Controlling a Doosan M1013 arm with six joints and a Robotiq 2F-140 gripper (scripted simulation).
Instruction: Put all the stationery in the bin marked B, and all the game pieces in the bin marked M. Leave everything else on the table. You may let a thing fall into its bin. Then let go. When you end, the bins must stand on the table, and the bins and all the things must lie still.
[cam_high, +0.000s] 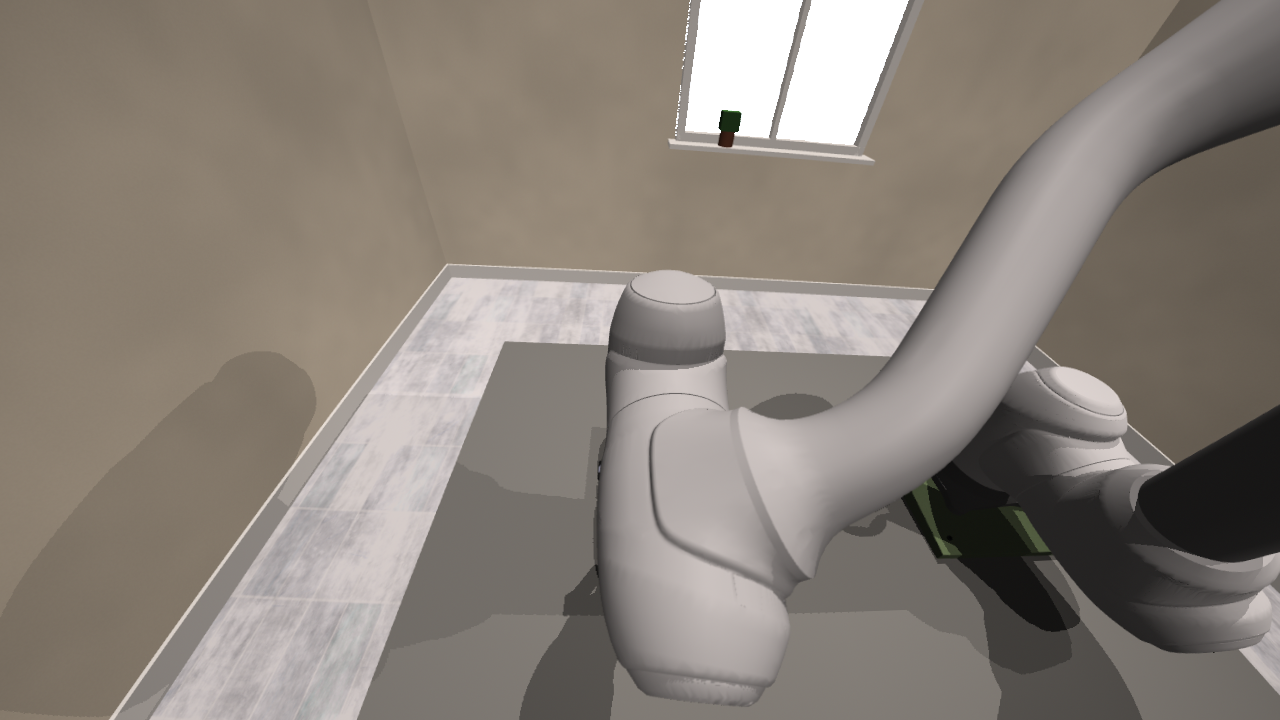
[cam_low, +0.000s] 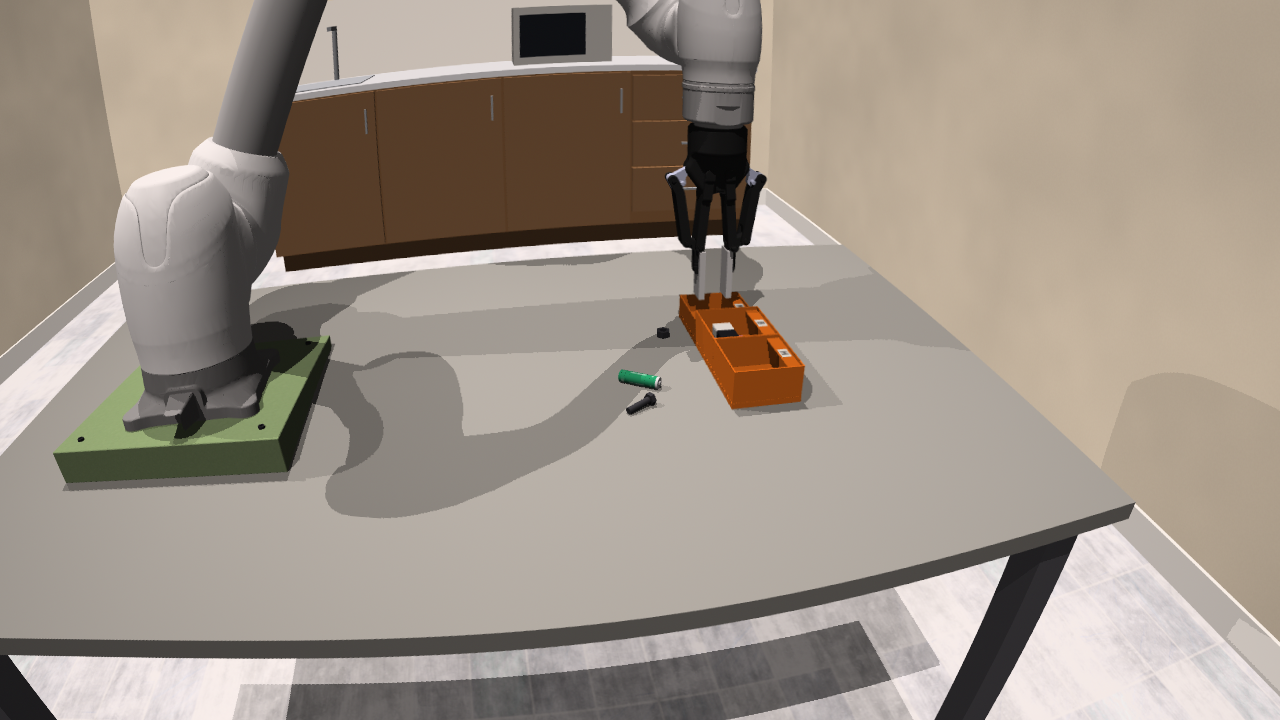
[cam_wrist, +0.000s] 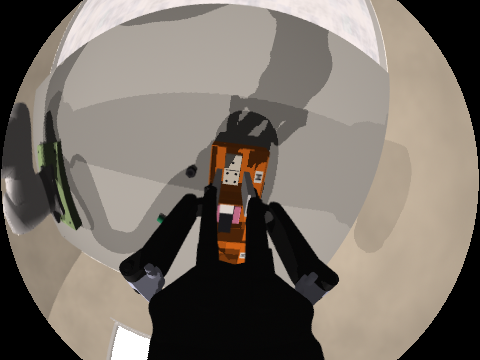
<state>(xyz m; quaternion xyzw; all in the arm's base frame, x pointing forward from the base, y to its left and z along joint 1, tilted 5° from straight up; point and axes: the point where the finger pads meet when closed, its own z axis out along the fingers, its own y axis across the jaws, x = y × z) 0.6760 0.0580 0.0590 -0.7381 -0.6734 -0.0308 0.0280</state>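
Note:
An orange bin row (cam_low: 756, 383) (cam_wrist: 230, 254) with three compartments stands on the table right of the middle. Its white label tags (cam_low: 785, 353) are too small to read. My gripper (cam_low: 713, 284) (cam_wrist: 232, 179) hangs straight down with its fingertips in the far end compartment. The fingers stand slightly apart with nothing between them. In the wrist view a white domino (cam_wrist: 230, 176) lies loose in the bin just beyond the fingertips. A pink and white eraser-like block (cam_wrist: 230, 212) (cam_low: 725, 329) lies in the middle compartment.
A green battery (cam_low: 639, 378) (cam_wrist: 160, 219), a black bolt (cam_low: 640, 403) and a small black nut (cam_low: 663, 332) (cam_wrist: 192, 171) lie on the table left of the bins. The arm's green base plate (cam_low: 223, 447) (cam_high: 939, 528) sits at the left. In the top view the arm hides the bins.

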